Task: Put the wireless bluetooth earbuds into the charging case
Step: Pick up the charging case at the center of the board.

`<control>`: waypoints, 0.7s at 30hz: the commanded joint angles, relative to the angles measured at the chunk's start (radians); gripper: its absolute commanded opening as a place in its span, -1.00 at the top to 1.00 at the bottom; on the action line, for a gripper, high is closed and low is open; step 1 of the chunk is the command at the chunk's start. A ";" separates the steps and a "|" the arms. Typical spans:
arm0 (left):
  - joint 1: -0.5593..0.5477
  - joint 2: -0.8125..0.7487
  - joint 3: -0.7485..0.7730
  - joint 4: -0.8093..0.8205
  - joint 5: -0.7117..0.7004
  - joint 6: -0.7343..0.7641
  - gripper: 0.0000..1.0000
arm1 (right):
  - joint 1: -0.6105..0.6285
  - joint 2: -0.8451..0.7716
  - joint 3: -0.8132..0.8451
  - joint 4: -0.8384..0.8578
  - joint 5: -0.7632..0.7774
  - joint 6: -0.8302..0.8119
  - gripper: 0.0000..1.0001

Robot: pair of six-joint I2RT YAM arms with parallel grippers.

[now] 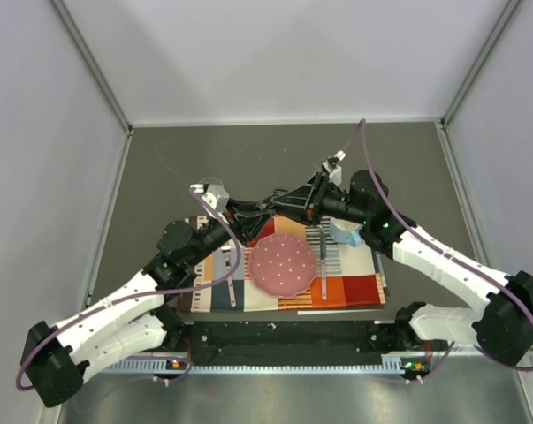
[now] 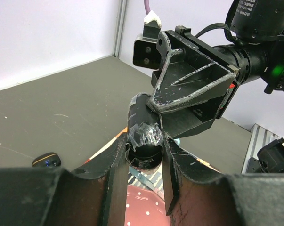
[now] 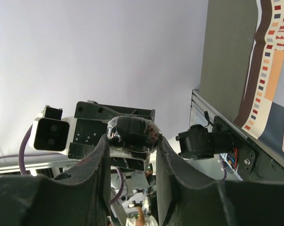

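Left gripper point(image 2: 144, 146) and right gripper point(image 3: 133, 141) meet tip to tip, neither holding the small black rounded charging case point(image 2: 142, 127). It's on the grey table beyond the colourful patchwork placemat point(image 1: 354, 288).

The left tool point(image 2: 144, 147) and right tool point(image 3: 132, 137) meet tip to tip above the placemat point(image 1: 354, 287) at its far edge. Both have taped black fingertips, blocking the middle. Below stand a pink plate point(image 1: 284, 263), a blue mug point(image 1: 346, 233) under the right arm point(image 1: 434, 256), and a pink utensil point(image 1: 323, 265) beside the plate. The grey surface point(image 1: 275, 155) beyond lies open save a small black object point(image 2: 46, 159); white walls point(image 1: 293, 53) close it in.
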 commanded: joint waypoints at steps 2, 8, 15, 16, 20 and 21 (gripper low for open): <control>-0.006 -0.003 0.066 -0.069 0.054 0.001 0.29 | 0.013 -0.028 0.002 0.075 -0.013 0.023 1.00; -0.006 -0.025 0.062 -0.083 0.062 0.022 0.24 | 0.012 -0.039 -0.002 0.079 0.018 0.031 1.00; -0.007 0.009 0.068 -0.049 0.131 0.061 0.60 | 0.012 -0.021 0.007 0.105 -0.012 0.032 0.65; -0.007 0.012 0.068 -0.044 0.132 0.061 0.65 | 0.011 -0.018 0.009 0.107 -0.015 0.032 0.60; -0.006 0.026 0.071 -0.029 0.143 0.062 0.74 | 0.013 -0.013 0.016 0.090 -0.015 0.029 0.24; -0.007 0.027 0.069 -0.029 0.141 0.062 0.76 | 0.013 -0.015 0.016 0.088 -0.015 0.029 0.18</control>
